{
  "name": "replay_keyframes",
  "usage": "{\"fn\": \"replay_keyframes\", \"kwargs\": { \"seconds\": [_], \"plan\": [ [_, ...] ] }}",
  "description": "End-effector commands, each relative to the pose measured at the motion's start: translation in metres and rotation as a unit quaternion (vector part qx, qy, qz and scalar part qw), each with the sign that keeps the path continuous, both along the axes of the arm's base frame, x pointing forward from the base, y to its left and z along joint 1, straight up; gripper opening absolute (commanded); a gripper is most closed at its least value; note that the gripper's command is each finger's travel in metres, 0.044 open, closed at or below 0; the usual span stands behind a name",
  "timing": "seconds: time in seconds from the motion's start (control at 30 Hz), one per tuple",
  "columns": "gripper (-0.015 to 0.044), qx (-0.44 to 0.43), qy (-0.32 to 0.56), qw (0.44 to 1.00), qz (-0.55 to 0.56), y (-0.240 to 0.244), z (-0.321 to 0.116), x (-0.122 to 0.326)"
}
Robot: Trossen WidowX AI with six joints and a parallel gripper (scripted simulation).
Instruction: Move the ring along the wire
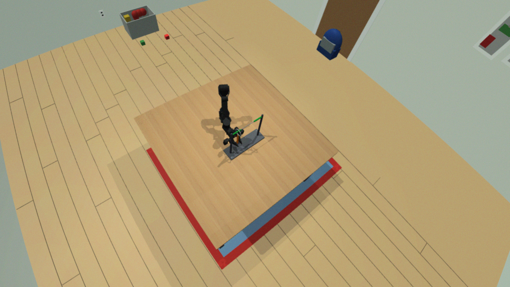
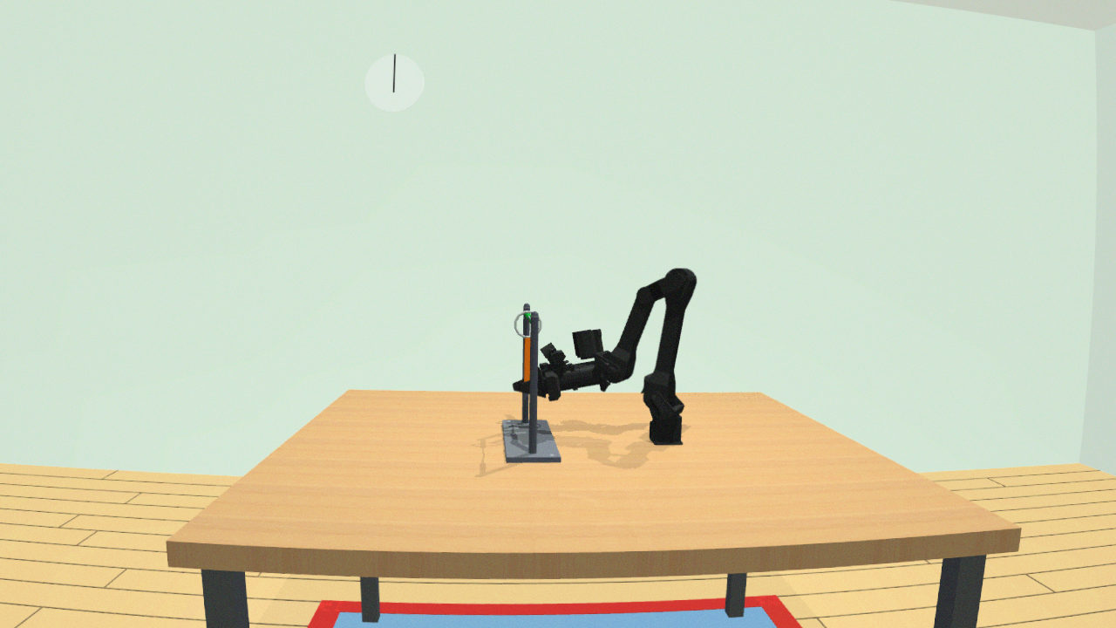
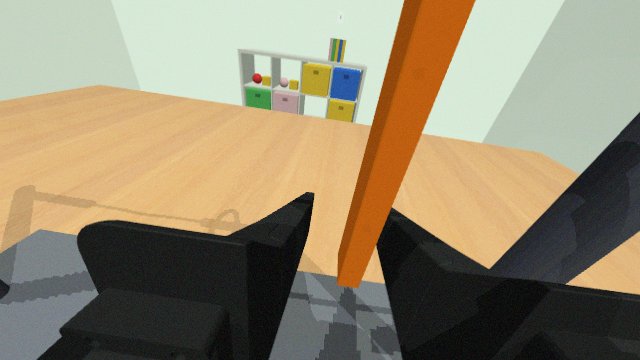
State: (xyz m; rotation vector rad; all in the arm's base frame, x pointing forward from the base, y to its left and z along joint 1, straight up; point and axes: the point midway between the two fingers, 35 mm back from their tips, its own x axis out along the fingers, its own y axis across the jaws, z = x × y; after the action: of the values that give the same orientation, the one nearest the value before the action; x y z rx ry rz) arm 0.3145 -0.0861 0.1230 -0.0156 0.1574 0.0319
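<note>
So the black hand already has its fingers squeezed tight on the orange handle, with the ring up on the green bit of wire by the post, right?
Not quite. In the wrist view the hand is open: the orange handle hangs between its fingers with a gap showing on at least one side, so it is not squeezed yet. The rest holds: the exterior view shows the ring on the green wire end by the post.
</note>
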Motion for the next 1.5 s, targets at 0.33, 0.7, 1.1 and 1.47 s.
{"fn": "replay_keyframes", "kwargs": {
  "seconds": [0.33, 0.7, 1.1, 1.47],
  "plan": [
    [0.0134, 0.0, 0.0, 1.0, 0.0, 0.0, 0.0, 0.0],
    [-0.0116, 0.0, 0.0, 1.0, 0.0, 0.0, 0.0, 0.0],
    [-0.015, -0.001, 0.0, 1.0, -0.001, 0.0, 0.004, 0.0],
    [-0.015, -0.003, -0.001, 1.0, -0.003, -0.001, 0.021, 0.0]
  ]
}}
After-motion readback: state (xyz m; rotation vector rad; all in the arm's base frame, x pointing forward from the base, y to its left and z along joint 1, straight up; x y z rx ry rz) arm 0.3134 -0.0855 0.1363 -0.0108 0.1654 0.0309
